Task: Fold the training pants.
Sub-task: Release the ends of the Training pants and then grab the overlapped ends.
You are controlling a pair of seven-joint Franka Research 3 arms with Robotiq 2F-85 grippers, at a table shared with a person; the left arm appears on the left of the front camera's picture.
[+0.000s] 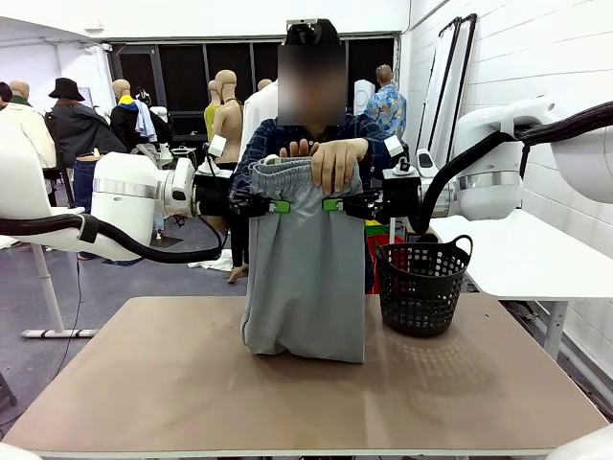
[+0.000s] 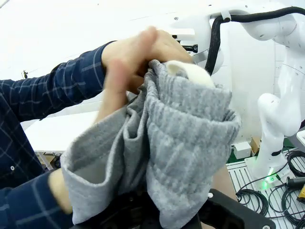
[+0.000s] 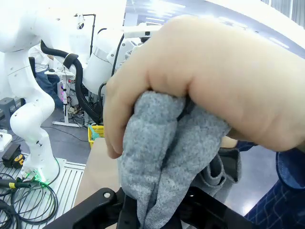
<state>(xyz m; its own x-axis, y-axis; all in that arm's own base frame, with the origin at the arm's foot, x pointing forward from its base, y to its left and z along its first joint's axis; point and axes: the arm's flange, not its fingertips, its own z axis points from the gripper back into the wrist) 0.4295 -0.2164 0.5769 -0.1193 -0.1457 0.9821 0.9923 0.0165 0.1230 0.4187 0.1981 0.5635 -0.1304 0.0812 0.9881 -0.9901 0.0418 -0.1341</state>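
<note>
Left fingers [image 1: 279,206] and right fingers [image 1: 332,204] are each pinching a side of the pants [image 1: 305,278], hanging them mid-counter [image 1: 192,383], lower end resting there, while the person's hands [image 1: 337,161] are gripping the waistband [image 1: 287,169], likely steadying it for folding.

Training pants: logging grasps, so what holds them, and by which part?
Left tool and right tool pinch the training pants just under the waistband, one per side; the person's hands grip the waistband.

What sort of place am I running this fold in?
Probably a robotics lab or workshop hall: a plain work table, a white side table next to it, cables lying on the floor, and a white panelled wall.
</note>
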